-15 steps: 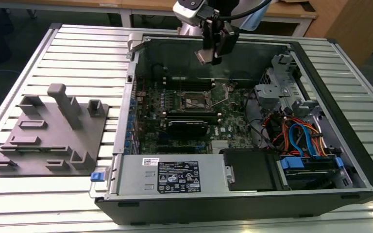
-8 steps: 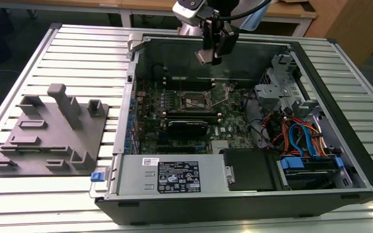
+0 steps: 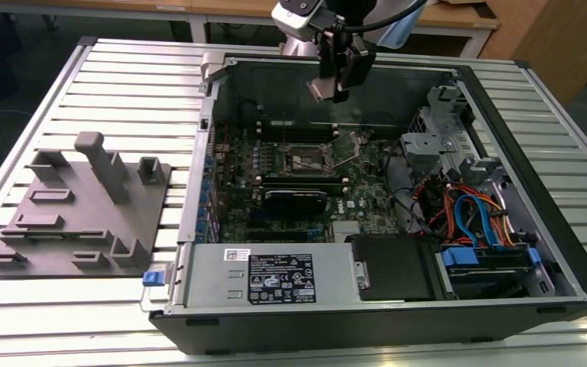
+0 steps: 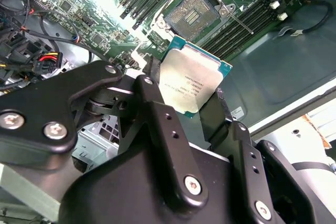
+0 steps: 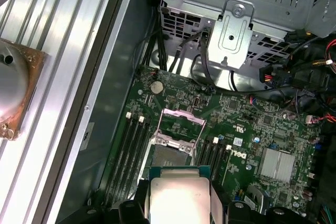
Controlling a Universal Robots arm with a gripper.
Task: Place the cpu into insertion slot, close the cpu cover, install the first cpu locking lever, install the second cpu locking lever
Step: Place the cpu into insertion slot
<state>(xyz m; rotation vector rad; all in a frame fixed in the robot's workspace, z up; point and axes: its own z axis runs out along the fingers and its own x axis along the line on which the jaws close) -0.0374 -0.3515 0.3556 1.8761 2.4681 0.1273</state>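
My gripper (image 3: 338,80) hangs above the open computer case (image 3: 538,145), shut on the cpu (image 3: 321,90). The cpu (image 4: 191,77) is a small square chip with a pale metal face and a teal rim, pinched by its edges between the black fingers (image 4: 157,108); the chip (image 5: 178,198) also shows in the first wrist view. Below it, on the green motherboard (image 3: 273,222), lies the empty insertion slot (image 3: 306,159) (image 4: 195,13) (image 5: 168,157). The cpu cover (image 5: 182,125) stands tilted up at one side of the slot. A thin locking lever (image 4: 240,22) sticks out beside the slot.
A grey fixture plate (image 3: 79,206) with upright blocks sits on the slatted table (image 3: 131,84) at the exterior view's left. Inside the case are a power supply (image 3: 273,279), a metal drive cage (image 3: 431,141) and coloured cables (image 3: 467,214). Memory slots (image 5: 128,150) flank the socket.
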